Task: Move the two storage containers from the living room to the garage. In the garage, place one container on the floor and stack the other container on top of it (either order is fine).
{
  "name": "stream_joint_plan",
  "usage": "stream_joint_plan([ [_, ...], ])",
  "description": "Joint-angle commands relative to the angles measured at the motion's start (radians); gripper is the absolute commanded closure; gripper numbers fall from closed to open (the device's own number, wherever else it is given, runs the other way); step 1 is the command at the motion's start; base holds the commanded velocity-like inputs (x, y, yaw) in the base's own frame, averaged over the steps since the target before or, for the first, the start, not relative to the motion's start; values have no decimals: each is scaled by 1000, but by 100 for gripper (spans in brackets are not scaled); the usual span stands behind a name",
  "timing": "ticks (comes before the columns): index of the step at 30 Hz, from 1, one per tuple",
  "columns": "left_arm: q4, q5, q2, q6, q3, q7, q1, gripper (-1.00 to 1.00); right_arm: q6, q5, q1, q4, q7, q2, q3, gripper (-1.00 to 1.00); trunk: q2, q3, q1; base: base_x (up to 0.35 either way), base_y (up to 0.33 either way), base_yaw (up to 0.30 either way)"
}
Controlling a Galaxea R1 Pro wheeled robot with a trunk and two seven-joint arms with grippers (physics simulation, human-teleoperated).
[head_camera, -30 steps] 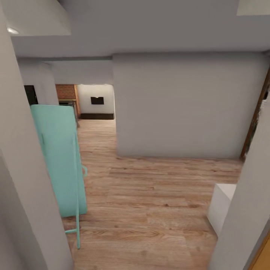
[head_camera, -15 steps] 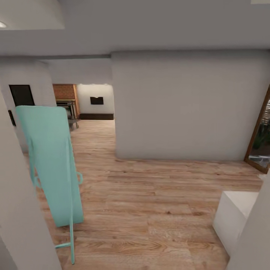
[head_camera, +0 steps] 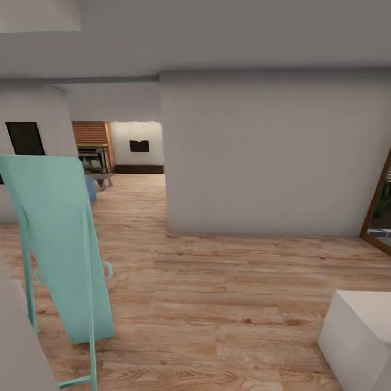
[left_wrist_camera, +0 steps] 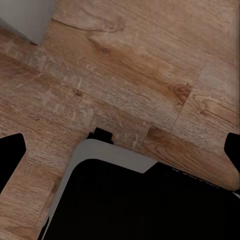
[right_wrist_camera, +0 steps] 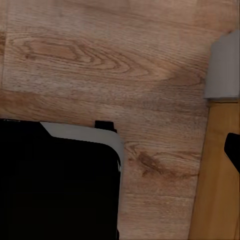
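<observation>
A hallway with a light wood plank floor (head_camera: 217,304), seen from the robot's head. The landmark is a broad pale grey wall block (head_camera: 271,157) standing in the middle of the view, its base meeting the planks.

To the left of that wall block, an opening leads back into the living room (head_camera: 119,157). Through it show a strip of red brick chimney (head_camera: 89,133), a dark fireplace (head_camera: 93,160) below the brick, a small dark rectangle (head_camera: 139,145) on the far white wall, and a bit of something blue (head_camera: 90,188) on the floor, too small to identify. Neither of the orange-red storage containers is visible from here.

Nearer the camera than the wall block and well to its left, a tall mint-green panel on a thin frame (head_camera: 60,244) leans at a tilt, its foot on the planks. Behind it, a pale wall carries a dark rectangle (head_camera: 24,138).

To the right of the wall block, a wood-framed glass door (head_camera: 380,203) shows at the edge. In front of the wall block, low and to its right, sits a white box-shaped block (head_camera: 358,336).

The left wrist view looks down on wood planks and the robot's black, grey-edged base (left_wrist_camera: 140,200); dark tips of the left fingers (left_wrist_camera: 11,155) sit at opposite edges, wide apart, holding nothing. The right wrist view shows planks, the same dark base (right_wrist_camera: 55,180), an orange-brown wood strip (right_wrist_camera: 215,175) and one dark tip of the right fingers (right_wrist_camera: 234,147); whether those are apart or together cannot be told.
</observation>
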Motion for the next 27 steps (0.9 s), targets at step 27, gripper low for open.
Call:
stream_joint_plan([
  [27,1,1,0,-4,5,1,-1,-100,-5,-8,-1,3,-1,1,8,-100,-1,-2,1,323,0,0],
])
